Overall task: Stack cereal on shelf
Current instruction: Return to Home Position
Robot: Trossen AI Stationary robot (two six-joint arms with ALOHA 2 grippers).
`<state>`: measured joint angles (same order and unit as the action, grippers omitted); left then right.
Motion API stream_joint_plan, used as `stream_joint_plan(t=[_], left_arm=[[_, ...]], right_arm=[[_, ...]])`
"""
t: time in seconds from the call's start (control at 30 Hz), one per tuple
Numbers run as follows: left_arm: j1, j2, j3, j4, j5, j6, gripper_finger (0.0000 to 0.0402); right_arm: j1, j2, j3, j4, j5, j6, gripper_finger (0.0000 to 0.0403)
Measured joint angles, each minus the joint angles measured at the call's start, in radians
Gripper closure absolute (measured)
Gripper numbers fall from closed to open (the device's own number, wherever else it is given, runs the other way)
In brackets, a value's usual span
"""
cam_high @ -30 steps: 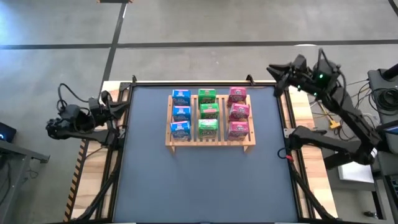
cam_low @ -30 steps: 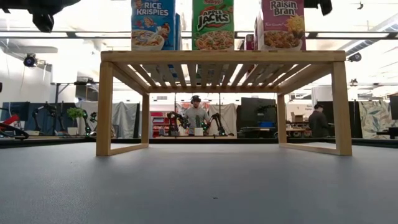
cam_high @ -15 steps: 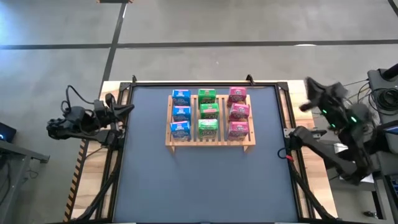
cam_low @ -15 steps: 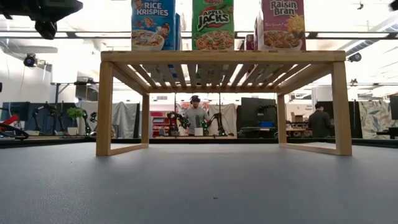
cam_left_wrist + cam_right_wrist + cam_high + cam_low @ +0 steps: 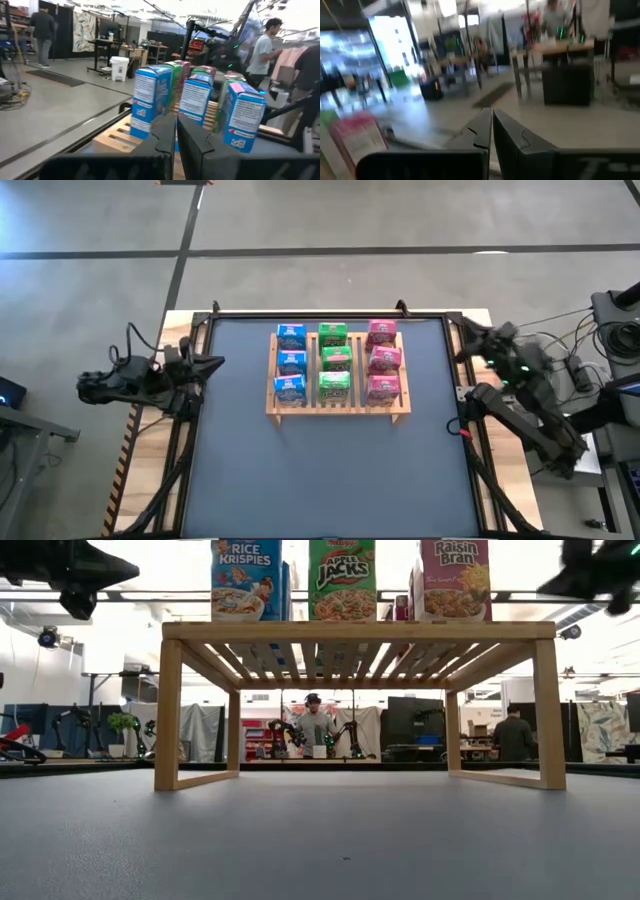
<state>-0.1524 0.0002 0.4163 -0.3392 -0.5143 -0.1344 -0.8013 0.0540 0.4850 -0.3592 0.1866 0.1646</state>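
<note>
Status, last sec: both arms were lowering.
- R tool (image 5: 463, 340) had been up by the counter's (image 5: 330, 475) far R corner. It swung out past the edge, then came back to sit over the R edge rail.
- L tool (image 5: 218, 363) crept slightly inward and ended at the L edge.
- L wrist cam showed its fingers (image 5: 167, 137) pressed together on nothing.
- R wrist cam showed the same: fingers (image 5: 482, 131) together, no load.

Task item:
- The shelf (image 5: 338, 413) sat between the two tools, well apart from each, straight ahead of the L tool's tips.
- All nine cereal boxes stood on it in three lines of three.
- Blue boxes (image 5: 291, 363) were nearest the L tool, green boxes (image 5: 334, 361) in the middle, pink boxes (image 5: 383, 360) nearest the R tool.
- Nothing on the shelf shifted over that sec, and no box was seen off it.

My read: the arms were getting into position to reach in toward the shelf. Collision risk looked low, since both tools were still out at the counter edges.

Text, low cam, front box of each line:
- Blue: "RICE KRISPIES" (image 5: 246, 578)
- Green: "APPLE JACKS" (image 5: 342, 578)
- Pink: "Raisin Bran" (image 5: 455, 578)

L wrist cam showed side-panel print on the blue boxes, too small to read.
</note>
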Motion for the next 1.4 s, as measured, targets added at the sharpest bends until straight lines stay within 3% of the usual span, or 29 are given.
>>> stream_joint_plan(t=[0.17,0.67,0.97,1.2,1.4], left_arm=[[0.000,0.000,-0.096,0.168,0.041,-0.025,0.0401],[0.000,-0.001,-0.400,0.526,0.028,-0.095,0.0401],[0.000,0.007,-0.407,0.486,-0.003,-0.111,0.0401],[0.001,0.004,-0.407,0.494,-0.011,-0.139,0.0401],[0.001,0.015,-0.407,0.425,-0.010,-0.112,0.0401]], right_arm=[[0.000,0.019,-0.107,0.111,-0.003,0.023,0.0394],[0.000,0.021,-0.315,0.113,-0.057,0.063,0.0394],[0.005,0.042,-0.398,0.149,-0.121,0.138,0.0394],[0.005,0.068,-0.439,0.290,-0.260,0.072,0.0394],[0.020,0.085,-0.440,0.296,-0.302,0.034,0.0394]])
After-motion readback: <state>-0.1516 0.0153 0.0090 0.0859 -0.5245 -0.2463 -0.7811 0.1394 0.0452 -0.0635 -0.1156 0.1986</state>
